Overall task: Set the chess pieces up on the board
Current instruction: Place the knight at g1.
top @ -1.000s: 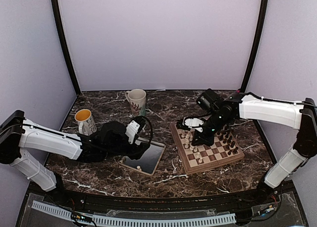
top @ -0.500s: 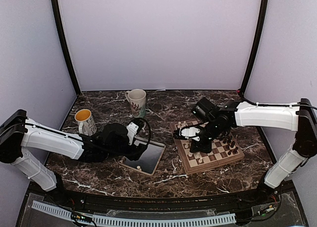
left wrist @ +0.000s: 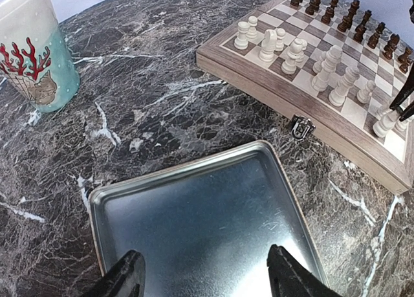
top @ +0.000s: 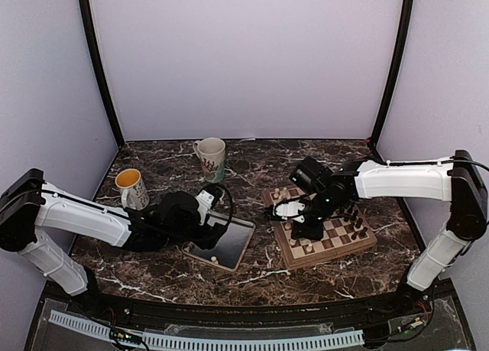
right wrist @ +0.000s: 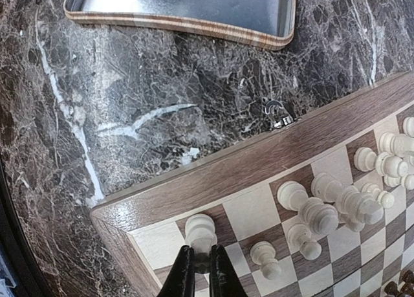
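Your right end effector is pinched narrow on a cream-white chess piece. The piece stands upright with its long axis vertical, on a square close to the chessboard corner at the lower left of the right wrist view, the corner on the tray's side. It sits directly between the fingers, so nothing needs to be reached for. As I judge it, the next move depends on whether the base is flat on that square before you let go. The neighbouring cream pieces stand just beside it, toward the right of that frame.

Your left end effector is spread wide and holds nothing, hovering over the silver tray on the desk. In the top view a small cream piece rests on the tray below that end effector in the frame. The left arm is much the nearer to it. I cannot tell whether that piece is standing or lying.
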Available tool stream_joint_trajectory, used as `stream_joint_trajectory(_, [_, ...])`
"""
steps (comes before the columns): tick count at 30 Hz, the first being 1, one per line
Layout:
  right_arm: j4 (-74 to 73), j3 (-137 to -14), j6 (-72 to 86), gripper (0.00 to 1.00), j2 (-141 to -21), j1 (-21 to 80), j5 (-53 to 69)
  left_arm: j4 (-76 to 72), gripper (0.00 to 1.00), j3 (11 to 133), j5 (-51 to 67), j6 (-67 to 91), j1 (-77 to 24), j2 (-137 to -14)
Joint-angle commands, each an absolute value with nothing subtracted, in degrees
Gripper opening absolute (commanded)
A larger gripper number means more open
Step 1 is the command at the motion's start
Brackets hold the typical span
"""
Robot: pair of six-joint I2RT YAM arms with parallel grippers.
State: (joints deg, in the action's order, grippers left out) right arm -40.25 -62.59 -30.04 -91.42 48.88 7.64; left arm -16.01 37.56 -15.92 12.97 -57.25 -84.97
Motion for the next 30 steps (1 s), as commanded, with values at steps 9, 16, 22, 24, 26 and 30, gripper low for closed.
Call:
stream_joint_trajectory(9, [-39.5,-61.5,-30.8,0.08,-93.3,49.7,4.7,-15.2,0.66,39.2,-15.9,13.7,-57.0,-85.8])
stream_joint_trajectory(16, [-41.4,-62.6,-31.1,0.08,-92.3,49.7,4.1,-15.1,0.66,39.2,-15.6,13.8,-57.0,-85.8])
stream_joint_trajectory(22, [-41.6,-62.5,-30.9,0.14,-92.3,49.7,5.0,-15.4,0.66,39.3,-15.0,13.8,-57.0,-86.3])
stream_joint_trajectory(24, [-41.7,-62.5,-30.7,0.17,-92.7,49.7,5.6,-15.2,0.66,39.4,-14.7,13.9,-57.0,-86.4])
stream_joint_trajectory(26, [-41.9,-62.9,-30.5,0.20,-92.9,49.7,6.3,-14.0,0.66,39.5,-14.3,14.0,-57.0,-86.2])
stream_joint_trajectory(30, [-42.9,-64.8,-30.1,0.23,-91.9,49.7,7.7,-8.4,0.65,40.2,-13.0,14.7,-57.0,-84.5])
